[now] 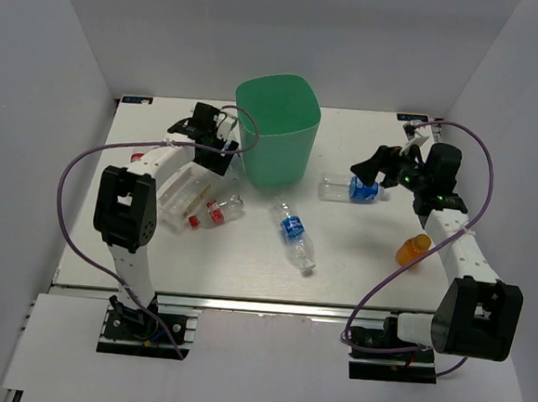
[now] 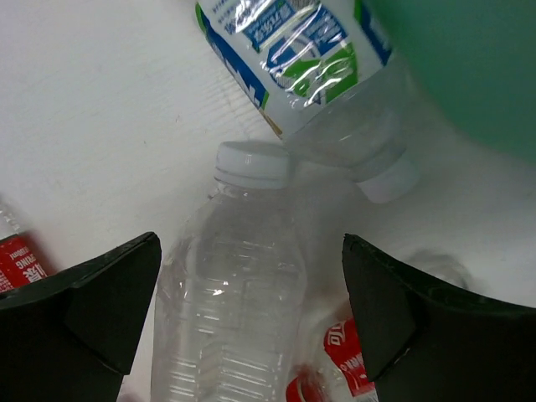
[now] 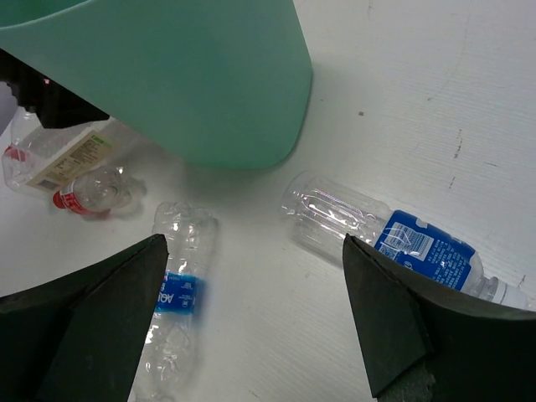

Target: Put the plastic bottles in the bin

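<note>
Left end effector [image 2: 251,260] open over clear bottle [image 2: 226,310] beside bin [image 2: 469,67], probably lining up a grasp. Right end effector [image 3: 255,251] open, poised over blue-label bottle [image 3: 385,234] on tabletop [image 3: 435,100].

Bright, even overhead light on the white bench [image 1: 245,264], with soft, short shadows. In the left wrist view there's glare on the clear bottle [image 2: 226,318], the mint-green bin [image 2: 469,67] is blurred at upper right, and the dark fingers [image 2: 84,310] are out of focus low down.

Bottles [image 1: 293,233] on table [image 1: 244,275] before bin [image 1: 278,150]
</note>
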Robot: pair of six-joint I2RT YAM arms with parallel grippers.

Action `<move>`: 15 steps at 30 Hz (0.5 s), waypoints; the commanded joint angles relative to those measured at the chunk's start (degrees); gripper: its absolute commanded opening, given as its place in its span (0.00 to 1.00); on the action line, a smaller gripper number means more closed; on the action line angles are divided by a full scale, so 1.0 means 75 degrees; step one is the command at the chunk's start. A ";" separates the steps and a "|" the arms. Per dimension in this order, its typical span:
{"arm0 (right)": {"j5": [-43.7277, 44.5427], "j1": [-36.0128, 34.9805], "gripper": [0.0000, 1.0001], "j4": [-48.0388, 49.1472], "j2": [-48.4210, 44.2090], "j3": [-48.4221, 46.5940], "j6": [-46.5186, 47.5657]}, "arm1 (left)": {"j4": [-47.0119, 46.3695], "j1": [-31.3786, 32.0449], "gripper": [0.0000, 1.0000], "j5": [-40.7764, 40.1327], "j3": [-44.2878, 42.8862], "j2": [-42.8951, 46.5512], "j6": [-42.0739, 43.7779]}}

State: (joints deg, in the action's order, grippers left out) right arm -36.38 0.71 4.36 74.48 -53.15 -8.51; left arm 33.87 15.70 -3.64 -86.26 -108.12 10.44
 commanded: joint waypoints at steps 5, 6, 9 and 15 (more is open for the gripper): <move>0.0140 -0.0001 0.89 0.0075 -0.0414 -0.0156 0.0174 | 0.0453 -0.0008 0.98 -0.0359 -0.0569 -0.0654 0.0460; 0.0198 -0.0001 0.89 0.0086 -0.0426 -0.0156 0.0174 | 0.0488 -0.0020 0.98 -0.0393 -0.0674 -0.0759 0.0506; 0.0233 -0.0001 0.89 0.0098 -0.0485 -0.0109 0.0186 | 0.0547 -0.0054 0.98 -0.0510 -0.0768 -0.1076 0.0484; 0.0351 -0.0001 0.89 0.0121 -0.0590 -0.0051 0.0233 | 0.0383 -0.0289 0.98 -0.0581 -0.0336 -0.1159 0.0156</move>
State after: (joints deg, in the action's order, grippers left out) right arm -34.44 0.73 4.25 71.81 -53.15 -7.94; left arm 35.22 14.72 -6.59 -90.72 -116.92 12.36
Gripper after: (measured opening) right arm 0.895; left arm 0.982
